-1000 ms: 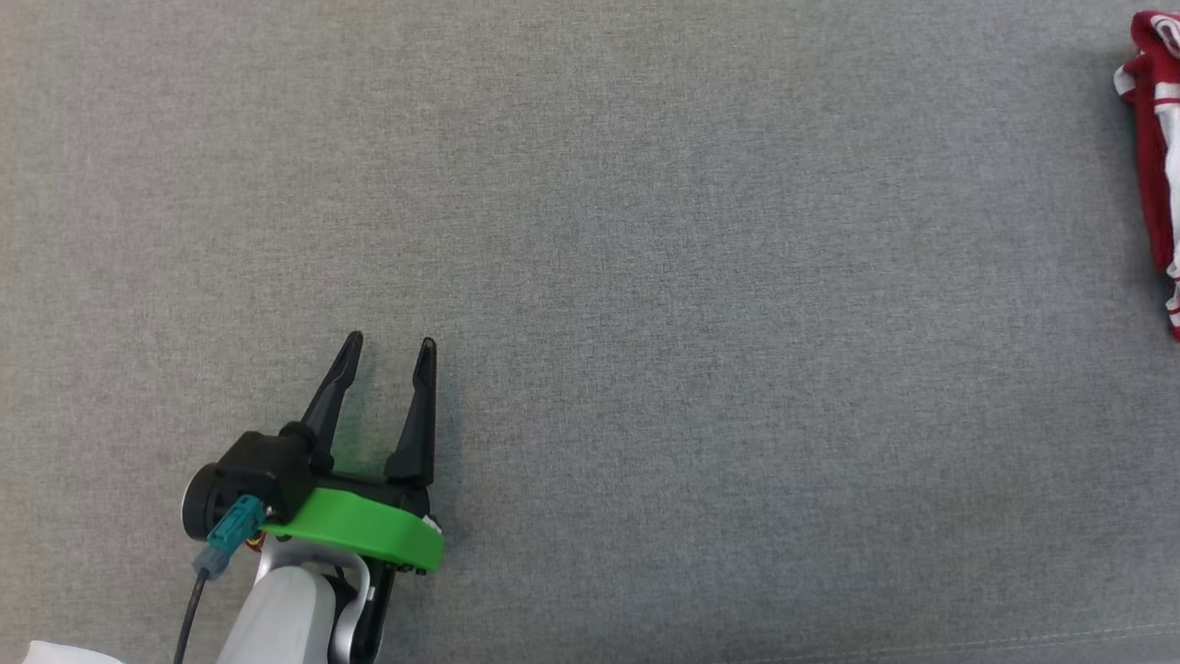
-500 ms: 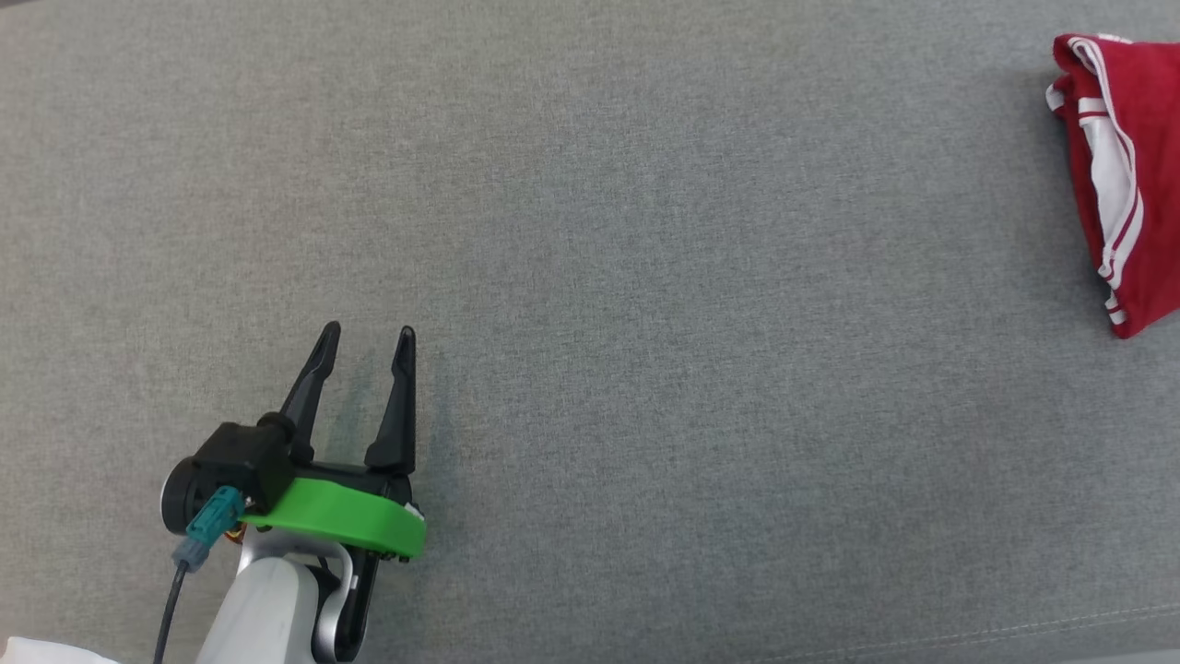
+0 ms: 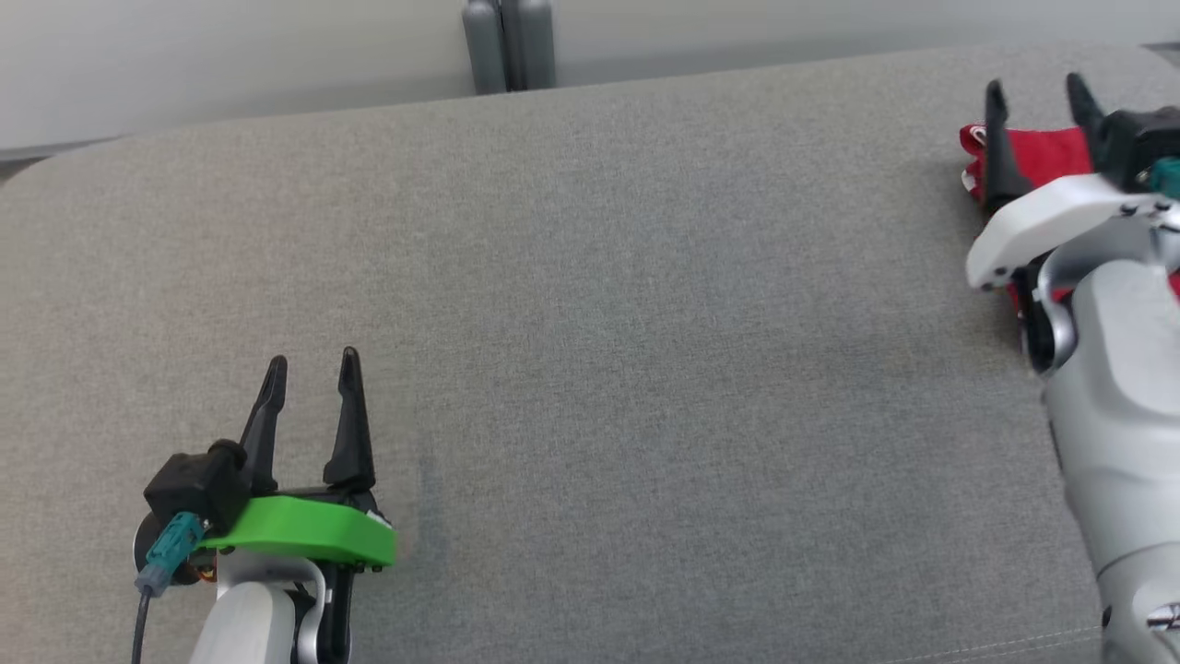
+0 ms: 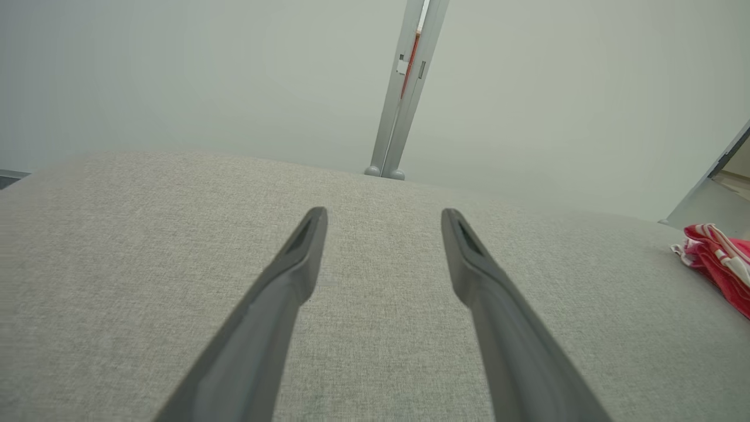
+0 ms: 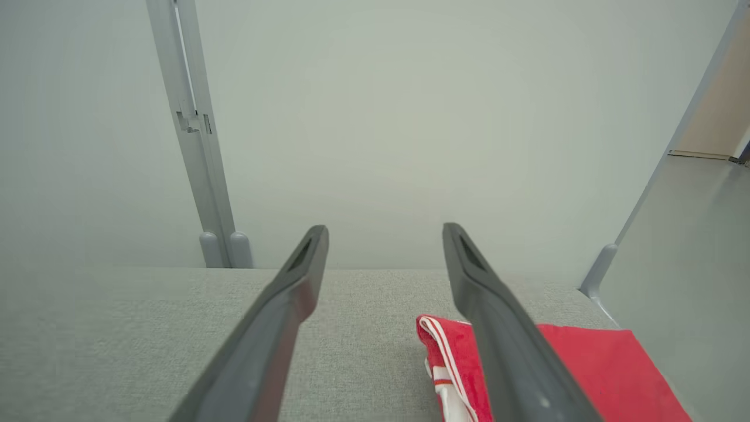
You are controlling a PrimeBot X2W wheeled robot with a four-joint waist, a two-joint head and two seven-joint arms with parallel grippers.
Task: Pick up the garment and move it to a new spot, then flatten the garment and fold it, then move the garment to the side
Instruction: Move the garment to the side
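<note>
The garment (image 3: 1042, 152) is red with white stripes and lies folded at the far right of the grey padded surface (image 3: 590, 323); my right arm covers most of it. It also appears in the right wrist view as the garment (image 5: 592, 369) under the right finger, and at the right edge of the left wrist view as the garment (image 4: 718, 261). My right gripper (image 3: 1035, 92) hangs open above it, nothing between the fingers. At the lower left my left gripper (image 3: 312, 361) is open and empty, far from the garment.
Behind the surface's far edge stands a grey double post (image 3: 509, 44) against a pale wall. A second slanted grey post (image 5: 662, 170) rises at the right. The wide middle of the padded surface is bare fabric.
The head camera tilted up, so the far edge and wall came into view. My right arm entered at the right, over the garment. The left gripper has stayed open.
</note>
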